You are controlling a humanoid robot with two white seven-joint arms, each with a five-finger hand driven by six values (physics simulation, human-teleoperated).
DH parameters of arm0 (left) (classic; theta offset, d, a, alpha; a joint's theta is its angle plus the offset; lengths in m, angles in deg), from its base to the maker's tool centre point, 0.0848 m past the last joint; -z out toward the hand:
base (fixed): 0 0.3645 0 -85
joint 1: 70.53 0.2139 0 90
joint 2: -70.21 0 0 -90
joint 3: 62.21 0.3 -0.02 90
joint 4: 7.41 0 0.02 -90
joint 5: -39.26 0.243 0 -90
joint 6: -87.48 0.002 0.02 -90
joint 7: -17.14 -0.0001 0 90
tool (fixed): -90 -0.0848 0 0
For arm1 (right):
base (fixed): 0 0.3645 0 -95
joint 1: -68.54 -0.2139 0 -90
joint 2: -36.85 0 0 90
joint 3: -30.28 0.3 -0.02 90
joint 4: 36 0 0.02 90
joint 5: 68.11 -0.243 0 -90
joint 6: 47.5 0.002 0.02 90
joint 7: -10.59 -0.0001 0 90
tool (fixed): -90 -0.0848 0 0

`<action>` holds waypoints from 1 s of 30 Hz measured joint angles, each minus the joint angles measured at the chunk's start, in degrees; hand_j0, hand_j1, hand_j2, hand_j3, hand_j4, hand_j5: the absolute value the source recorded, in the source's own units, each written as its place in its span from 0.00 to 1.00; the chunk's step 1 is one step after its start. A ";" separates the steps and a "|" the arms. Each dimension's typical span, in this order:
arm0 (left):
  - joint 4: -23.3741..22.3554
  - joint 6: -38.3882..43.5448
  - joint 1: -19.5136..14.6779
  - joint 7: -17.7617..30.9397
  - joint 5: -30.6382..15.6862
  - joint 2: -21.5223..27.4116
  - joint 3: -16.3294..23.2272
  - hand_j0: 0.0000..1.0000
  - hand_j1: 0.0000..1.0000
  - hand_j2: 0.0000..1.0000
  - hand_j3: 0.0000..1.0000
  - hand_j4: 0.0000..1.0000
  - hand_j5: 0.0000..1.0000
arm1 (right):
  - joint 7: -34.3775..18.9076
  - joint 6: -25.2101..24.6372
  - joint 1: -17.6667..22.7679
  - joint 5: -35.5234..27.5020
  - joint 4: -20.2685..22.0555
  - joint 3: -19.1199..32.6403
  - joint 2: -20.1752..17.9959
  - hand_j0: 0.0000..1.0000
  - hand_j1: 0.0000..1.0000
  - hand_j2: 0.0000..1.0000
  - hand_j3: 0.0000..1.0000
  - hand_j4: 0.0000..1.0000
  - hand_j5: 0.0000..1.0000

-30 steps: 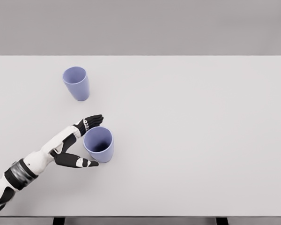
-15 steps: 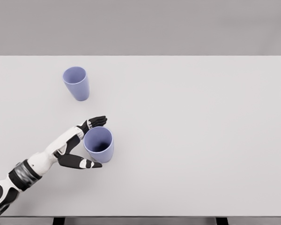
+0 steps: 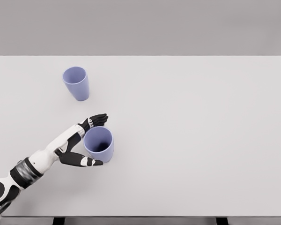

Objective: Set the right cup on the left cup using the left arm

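Over the last second the left hand [image 3: 86,140] has slid a little further right and away from the robot, so the fingers [image 3: 97,119] now reach past the far side of the right cup [image 3: 99,144] while the thumb [image 3: 86,161] lies along its near side — the cup itself has not shifted. Nearest the camera, the white forearm comes in from the lower left corner. The hand brackets the cup from its left, fingers and thumb spread on either side; they look close to the wall, perhaps touching, but not yet clamped, so I would call this an open hand closing in, not a grasp. The cup stands upright on the counter [image 3: 201,140], mouth up. Farther back and to the left, well apart, the left cup [image 3: 76,83] also stands upright and untouched. By my reading the reach is nearly finished; closing the fingers, lifting and carrying the cup back-left all remain — nothing has been stacked.
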 measured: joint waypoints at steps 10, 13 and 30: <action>-0.41 -0.03 0.00 0.04 0.01 -0.03 0.01 0.90 0.90 0.90 0.90 0.90 0.90 | 0.00 0.00 0.00 0.00 0.00 0.00 0.00 1.00 1.00 1.00 1.00 1.00 1.00; -0.47 -0.07 0.00 0.05 0.01 -0.06 0.05 0.85 0.85 0.85 0.85 0.85 0.85 | 0.00 0.01 0.00 0.00 0.00 0.00 0.00 1.00 1.00 1.00 1.00 1.00 1.00; -0.33 -0.53 0.09 -0.03 -0.14 0.23 0.03 0.73 0.73 0.73 0.73 0.73 0.73 | 0.00 0.01 0.00 0.00 0.00 0.00 0.00 1.00 1.00 1.00 1.00 1.00 1.00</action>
